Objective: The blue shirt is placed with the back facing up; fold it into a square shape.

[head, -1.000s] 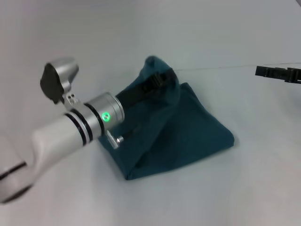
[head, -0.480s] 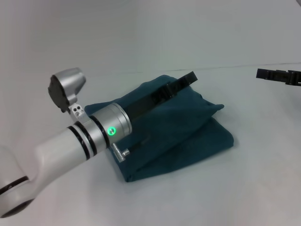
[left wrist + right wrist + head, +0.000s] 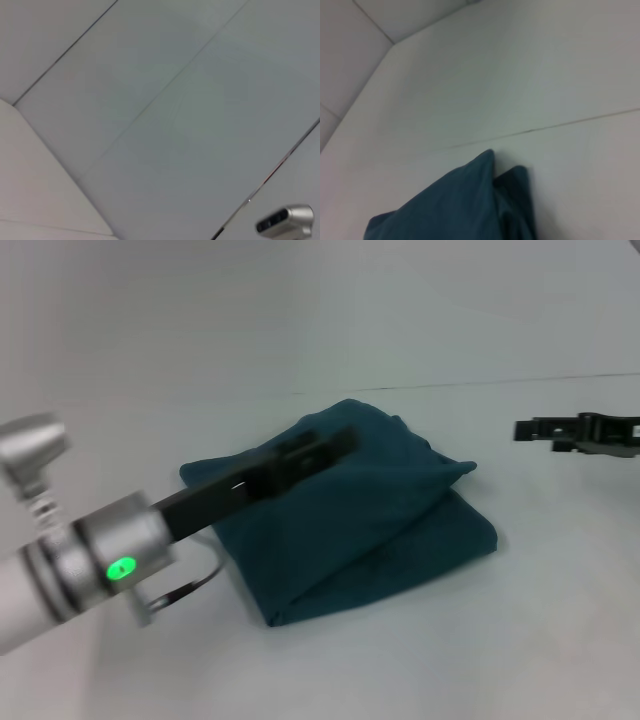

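Head view alone shows left gripper (image 3: 325, 448) over blue shirt (image 3: 400, 510).

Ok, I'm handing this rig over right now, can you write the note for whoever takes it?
Left end effector: over the shirt, holding nothing that shows; open or shut unclear.
Right end effector: off to the right above the table, clear of the shirt.
Shirt: lies loosely and crookedly folded mid-table.
Done: only part of the folding.
Left: straighten the top layer and finish the fold, then park both arms.

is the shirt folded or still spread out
Partly folded: the blue shirt lies on the table as a loose, layered, crooked bundle, no sleeves showing.
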`<action>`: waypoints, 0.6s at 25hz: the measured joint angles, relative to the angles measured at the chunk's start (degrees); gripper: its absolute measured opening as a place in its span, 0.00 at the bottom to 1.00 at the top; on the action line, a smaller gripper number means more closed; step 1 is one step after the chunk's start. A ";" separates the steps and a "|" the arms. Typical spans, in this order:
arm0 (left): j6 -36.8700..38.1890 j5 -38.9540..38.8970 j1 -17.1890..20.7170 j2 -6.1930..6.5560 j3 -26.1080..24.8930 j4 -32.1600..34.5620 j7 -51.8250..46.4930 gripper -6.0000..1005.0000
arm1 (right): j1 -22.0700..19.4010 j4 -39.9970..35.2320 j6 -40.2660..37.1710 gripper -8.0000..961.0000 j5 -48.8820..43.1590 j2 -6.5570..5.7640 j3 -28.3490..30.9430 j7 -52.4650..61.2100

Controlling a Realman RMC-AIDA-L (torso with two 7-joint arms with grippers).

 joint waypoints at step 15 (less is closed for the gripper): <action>9.79 8.73 14.73 1.63 5.43 16.62 -2.34 0.94 | 8.63 9.48 12.22 0.93 -0.10 2.27 -5.09 1.93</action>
